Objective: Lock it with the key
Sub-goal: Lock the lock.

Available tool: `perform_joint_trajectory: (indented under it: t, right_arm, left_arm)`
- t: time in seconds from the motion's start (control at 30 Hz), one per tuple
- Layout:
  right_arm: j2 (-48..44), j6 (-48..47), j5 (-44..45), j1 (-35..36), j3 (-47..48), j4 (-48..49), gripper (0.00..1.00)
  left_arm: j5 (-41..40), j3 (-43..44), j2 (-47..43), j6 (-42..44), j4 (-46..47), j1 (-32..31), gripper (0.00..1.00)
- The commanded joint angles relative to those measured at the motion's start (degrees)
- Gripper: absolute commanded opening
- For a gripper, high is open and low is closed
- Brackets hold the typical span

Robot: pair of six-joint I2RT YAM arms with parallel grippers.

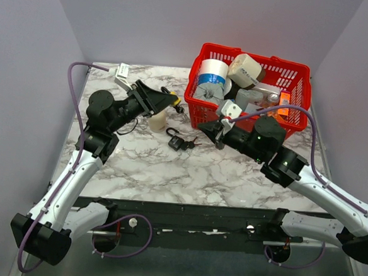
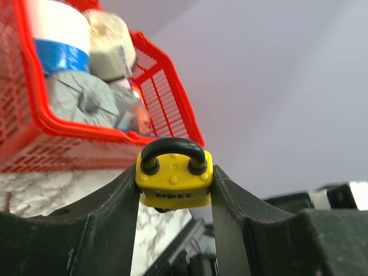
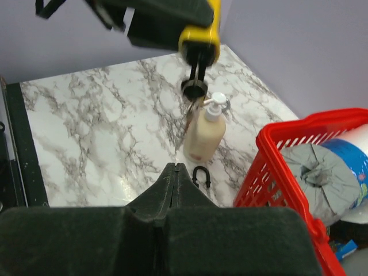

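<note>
Now, left jaws half apart on the yellow padlock (image 2: pixel 174 179); right jaws together, empty.

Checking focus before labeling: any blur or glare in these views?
Left wrist: yellow padlock sharp, red basket behind it soft. Right wrist: right tool in the foreground blurred, bright sheen on the marble table. Top external: evenly lit, soft shadows.
</note>
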Motion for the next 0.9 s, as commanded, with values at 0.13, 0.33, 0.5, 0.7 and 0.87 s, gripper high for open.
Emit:
perform_joint_trajectory:
  t: [0.13,0.33,0.5,0.7,0.87]
  right_arm:
    - [-7.27,3.90,6.28,-0.02,-7.23,-2.38,0.01]
    - [-2.82,2.68,5.49,-0.02,-0.92,-0.45,0.35]
    - [5.89,1.36,4.43,-0.02,9.80,0.08,0.39]
    - [12.40,1.53,1.80,-0.02,16.58,1.40,0.50]
    - [14.51,2.06,-0.31,-0.02,17.99,1.66,0.50]
  left_arm:
    - [-3.09,0.29,-0.22,-2.84,7.11,3.64,0.00]
    - [-0.54,-1.73,-0.22,-2.93,10.19,3.12,0.00]
    - [0.18,-2.17,-0.31,-2.93,11.78,1.89,0.00]
    - [-0.09,-2.88,-0.83,-3.63,11.69,1.36,0.00]
    - [-0.35,-3.32,-1.18,-4.42,12.04,0.75,0.00]
